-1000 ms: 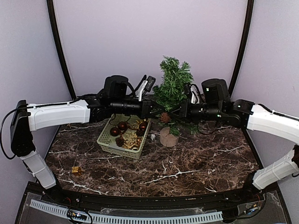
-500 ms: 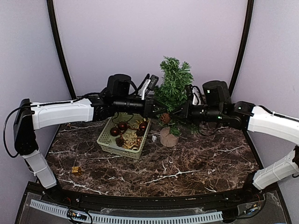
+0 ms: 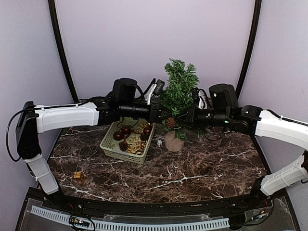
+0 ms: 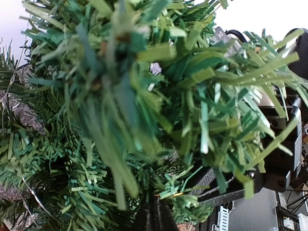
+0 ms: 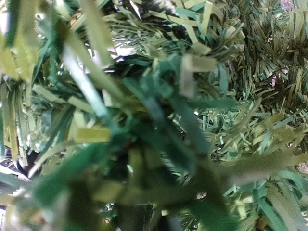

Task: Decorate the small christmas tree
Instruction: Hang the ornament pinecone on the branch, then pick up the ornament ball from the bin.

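Observation:
The small christmas tree (image 3: 179, 89) stands at the back centre on its round tan base (image 3: 173, 142), with a brown pinecone (image 3: 170, 122) hanging low in its branches. My left gripper (image 3: 167, 115) reaches into the lower left branches beside the pinecone. In the left wrist view its dark fingers (image 4: 155, 215) are pressed together among the green needles (image 4: 120, 96), with a thin golden strand (image 4: 179, 194) at their tips; whether they pinch it I cannot tell. My right gripper (image 3: 185, 117) is buried in the right-side branches, shut. Blurred needles (image 5: 159, 110) hide its fingers in the right wrist view.
A pale green basket (image 3: 109, 148) with dark red balls (image 3: 126, 130) and gold trinkets sits left of the tree, under the left arm. A small gold object (image 3: 78, 175) lies at the front left. A tiny white item (image 3: 158, 142) lies between basket and tree base.
The left arm has pushed a little to the right, deeper into the tree. The right arm has hardly moved. Both grippers stay shut.

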